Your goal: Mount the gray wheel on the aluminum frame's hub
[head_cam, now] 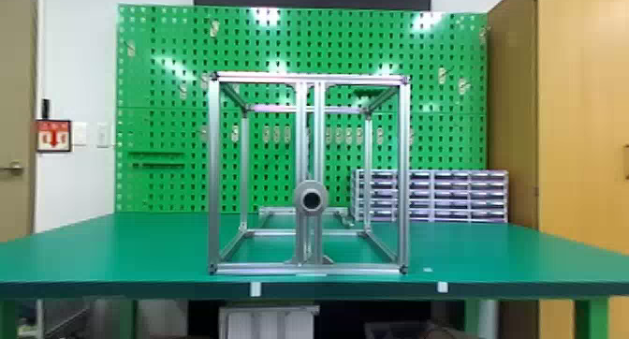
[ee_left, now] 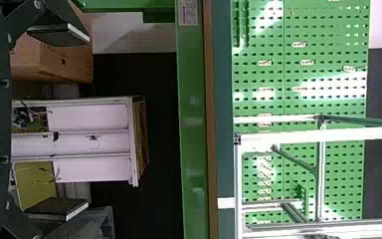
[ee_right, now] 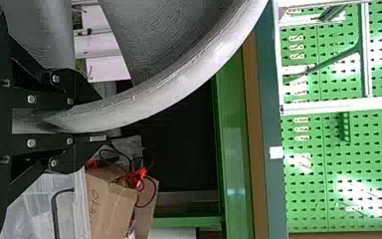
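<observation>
One gray wheel (ee_right: pixel 179 74) is held by its rim in the close-set jaws of the right gripper (ee_right: pixel 98 118); the left gripper (ee_left: pixel 87 121) has jaws wide, empty. Beyond both, the aluminum frame (head_cam: pixel 214 174) has a bare hub (head_cam: pixel 311 200): grasp made, mounting left.

Left gripper (ee_left: pixel 87 119): open, two black fingers spread wide apart
Right gripper (ee_right: pixel 101 118): clamped in a hold, black fingers close together
</observation>
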